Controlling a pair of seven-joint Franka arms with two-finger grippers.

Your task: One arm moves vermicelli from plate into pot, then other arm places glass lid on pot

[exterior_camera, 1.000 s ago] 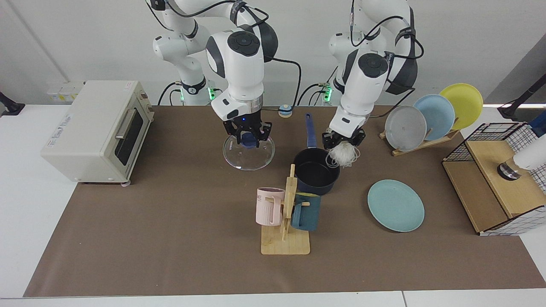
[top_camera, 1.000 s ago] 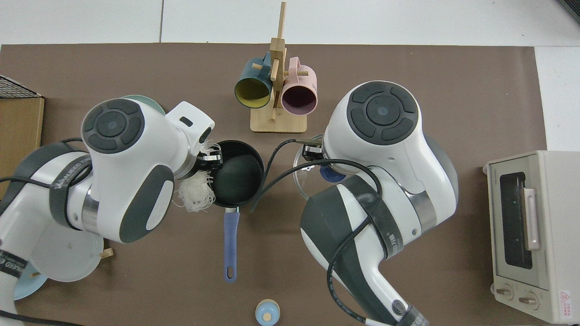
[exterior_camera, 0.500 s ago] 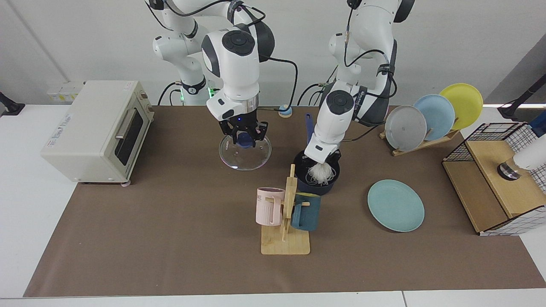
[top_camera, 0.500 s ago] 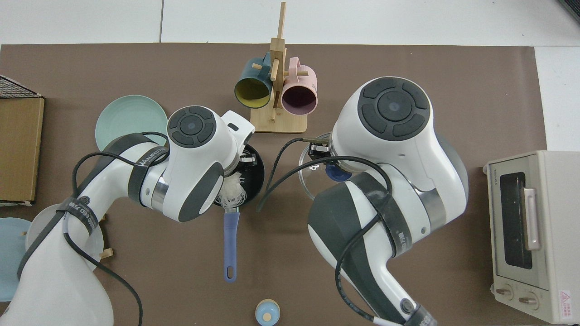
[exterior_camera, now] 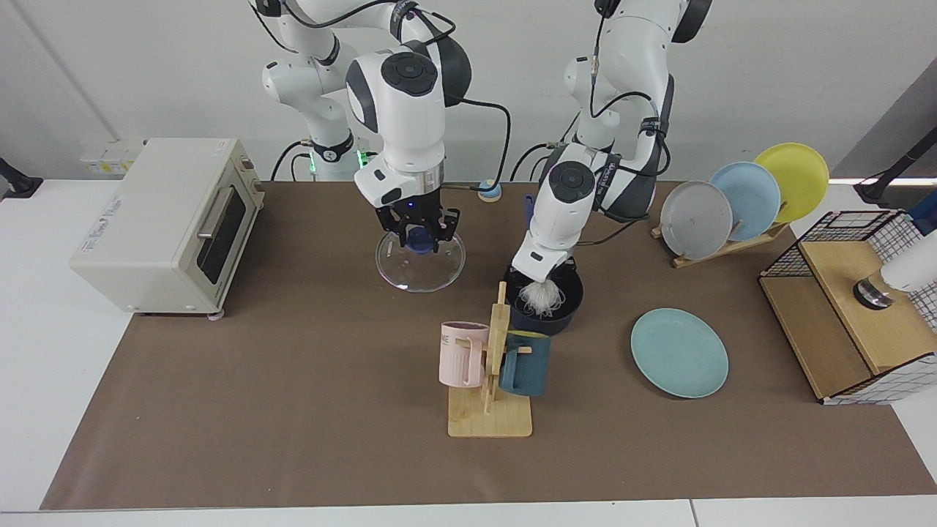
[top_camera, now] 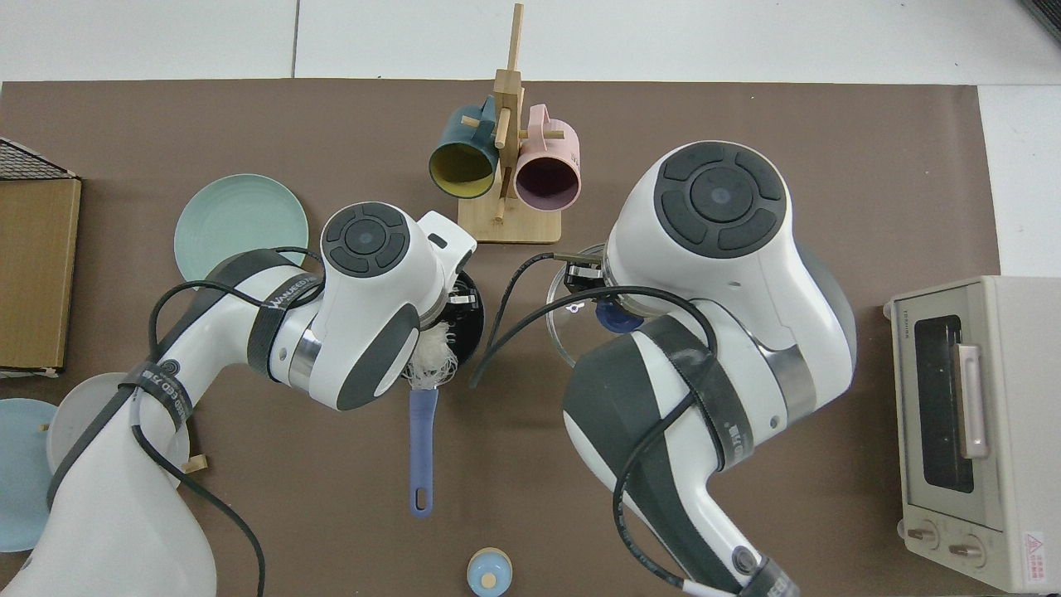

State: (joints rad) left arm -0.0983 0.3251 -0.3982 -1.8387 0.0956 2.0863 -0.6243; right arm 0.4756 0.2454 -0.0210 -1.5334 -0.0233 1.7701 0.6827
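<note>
The vermicelli (exterior_camera: 542, 296) (top_camera: 431, 361), a whitish bundle, hangs into the mouth of the dark navy pot (exterior_camera: 571, 291) (top_camera: 470, 325). My left gripper (exterior_camera: 542, 281) is opening around its top, right above the pot. The pot's blue handle (top_camera: 423, 444) points toward the arm bases. The teal plate (exterior_camera: 679, 353) (top_camera: 239, 224) lies bare beside the pot. The glass lid (exterior_camera: 421, 262) (top_camera: 560, 336) is apart from the pot, toward the oven. My right gripper (exterior_camera: 419, 238) is shut on its blue knob (top_camera: 612, 317).
A wooden mug rack (exterior_camera: 489, 380) with a pink mug and a dark blue mug stands right in front of the pot. A toaster oven (exterior_camera: 168, 223) is at one end. A rack of grey, light blue and yellow plates (exterior_camera: 739, 201) and a wire basket (exterior_camera: 849, 307) are at the other.
My left arm has swung the vermicelli from beside the pot to over it and lowered it into the pot's mouth. My right gripper with the lid has shifted only slightly.
</note>
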